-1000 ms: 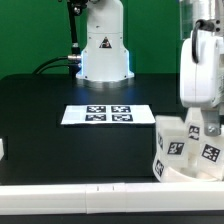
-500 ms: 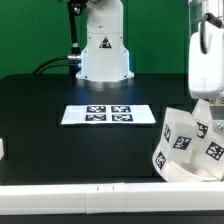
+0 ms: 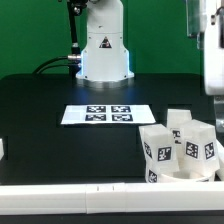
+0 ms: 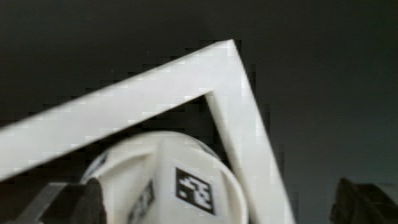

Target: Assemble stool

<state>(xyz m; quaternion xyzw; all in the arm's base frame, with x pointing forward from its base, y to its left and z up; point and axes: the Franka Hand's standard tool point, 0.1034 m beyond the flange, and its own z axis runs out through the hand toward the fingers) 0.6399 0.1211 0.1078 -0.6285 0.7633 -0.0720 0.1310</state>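
The stool (image 3: pixel 180 152) stands on the black tabletop (image 3: pixel 60 140) at the exterior view's lower right, just behind the long white rail (image 3: pixel 90 190) that runs along the near edge. It sits upside down: the round seat (image 3: pixel 185 176) lies low against the tabletop, and three blocky white legs rise from it, each bearing black-and-white square tags. One leg (image 3: pixel 156 148) is toward the exterior view's left, another leg (image 3: pixel 198 146) toward its right, and a third leg (image 3: pixel 179 120) stands behind them. The marker board (image 3: pixel 108 114) lies flat near the middle of the tabletop, apart from the stool, and the robot base (image 3: pixel 104 45) stands behind it. A pale part of the arm (image 3: pixel 213 45) shows at the exterior view's upper right edge, above the stool and clear of it. In the wrist view a white right-angled rail corner (image 4: pixel 214 90) crosses the dark surface, and a tagged stool leg (image 4: pixel 175 185) sits inside that angle. Two dark blurred shapes at the frame's edge may be the gripper (image 4: pixel 228 205) fingers; the jaws are open.
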